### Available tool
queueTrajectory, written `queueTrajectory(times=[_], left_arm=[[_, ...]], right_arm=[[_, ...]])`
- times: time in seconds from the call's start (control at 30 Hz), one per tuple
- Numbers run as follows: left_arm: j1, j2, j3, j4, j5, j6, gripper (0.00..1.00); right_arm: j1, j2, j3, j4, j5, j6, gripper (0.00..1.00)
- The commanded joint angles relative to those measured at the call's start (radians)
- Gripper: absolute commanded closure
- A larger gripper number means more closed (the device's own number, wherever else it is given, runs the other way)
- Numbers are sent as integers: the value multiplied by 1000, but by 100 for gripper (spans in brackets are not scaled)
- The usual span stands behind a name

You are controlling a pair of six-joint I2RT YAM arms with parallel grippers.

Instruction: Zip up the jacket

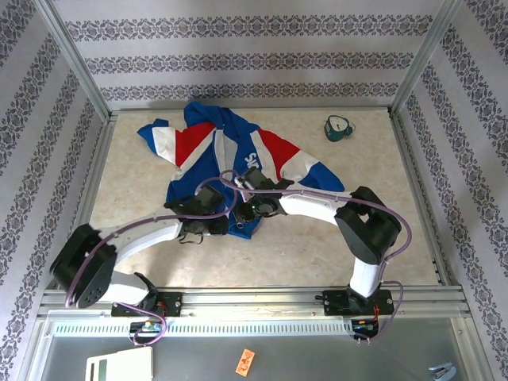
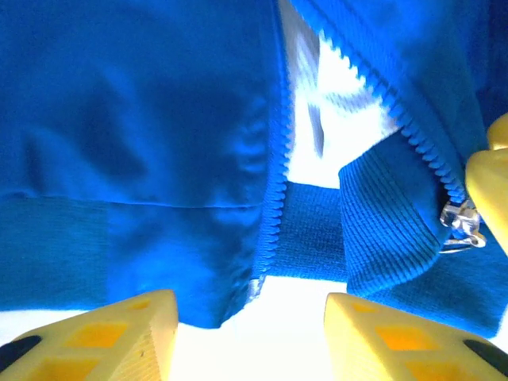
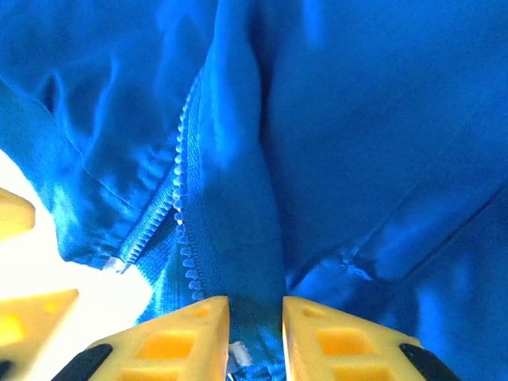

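Zipping line: the zipper (image 2: pixel 274 214) runs from the hem, near, towards the collar, far (leaning a little left); its two halves stand apart at the hem.
Jacket (image 1: pixel 230 155): spread on the table (image 1: pixel 333 254), centre to far, hem under both claws.
Slider (image 2: pixel 460 222): on the right half at the hem, right of the left claw, just beside a yellow finger (image 2: pixel 492 198) (likely the right claw's).
Left claw (image 2: pixel 250 317): released, fingers well apart, facing the gap between the halves.
Right claw (image 3: pixel 255 317): fingers nearly together with hem cloth between; gripping or not, I cannot tell.
Arms: both bow outward, wrists meeting at the hem.
Next, probably: the left half's loose end goes right to the slider; the left claw is nearer.
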Motion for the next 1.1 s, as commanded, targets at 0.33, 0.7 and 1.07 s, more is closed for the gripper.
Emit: queueTrajectory(times=[0.33, 0.7, 1.07], left_arm=[[-87, 167, 53, -32, -91, -14, 64], [-85, -36, 45, -124, -157, 16, 100], [-70, -323, 53, -259, -219, 1, 100]], right_arm=[[-20, 47, -83, 32, 40, 4, 76], [-47, 37, -126, 19, 49, -10, 76], [-113, -16, -180, 2, 54, -41, 76]])
